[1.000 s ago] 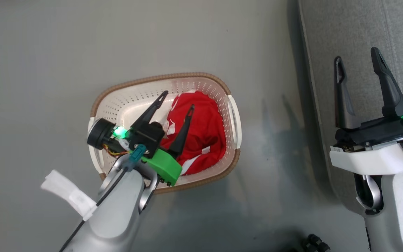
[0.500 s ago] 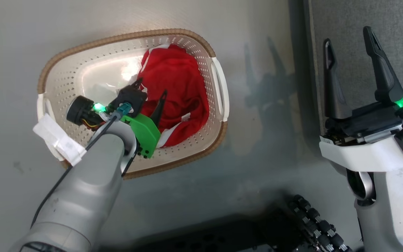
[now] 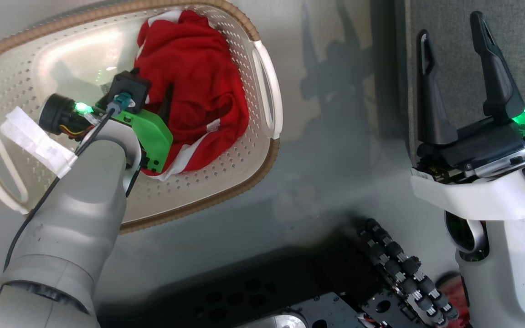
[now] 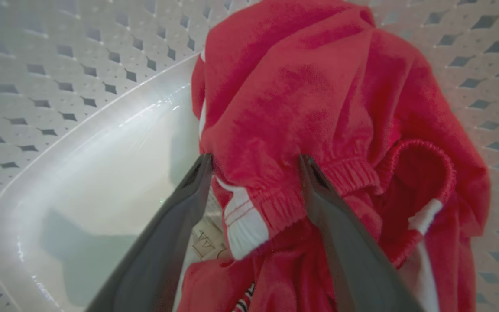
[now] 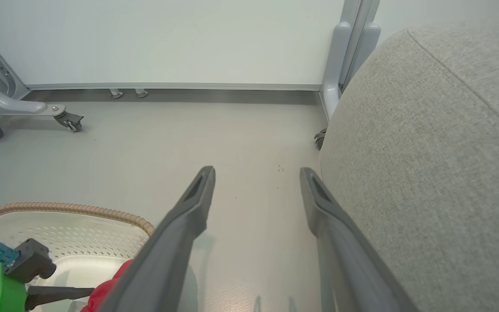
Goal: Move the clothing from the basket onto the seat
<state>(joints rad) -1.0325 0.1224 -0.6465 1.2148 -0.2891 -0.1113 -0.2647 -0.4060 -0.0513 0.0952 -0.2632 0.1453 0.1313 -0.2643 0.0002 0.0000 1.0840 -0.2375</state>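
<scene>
Straddling a bunched red fold, the left gripper (image 4: 254, 160) is sitting low inside the basket (image 3: 230, 177). Its two dark fingers are spread wide, with the elastic hem and a white stripe of the clothing (image 3: 194, 68) lying between them. The tips are touching fabric on either side, but nothing is being pinched yet. The red heap is lying against one end of the basket (the other end is showing bare cream plastic), and the seat (image 5: 431, 143) is standing well apart, off to the robot's right. The right gripper (image 3: 449, 25) is hanging over the floor (image 5: 254, 130) just beside the seat's edge, fingers likewise spread and holding nothing. I'm reading this as the grasp step of a pick. The next move is calling for the left fingers to close firmly on that gathered hem, then lift straight up clear of the brown rim before swinging across to the seat. Loose cloth like this may well drag its neighbours along or snag on the rim.
</scene>
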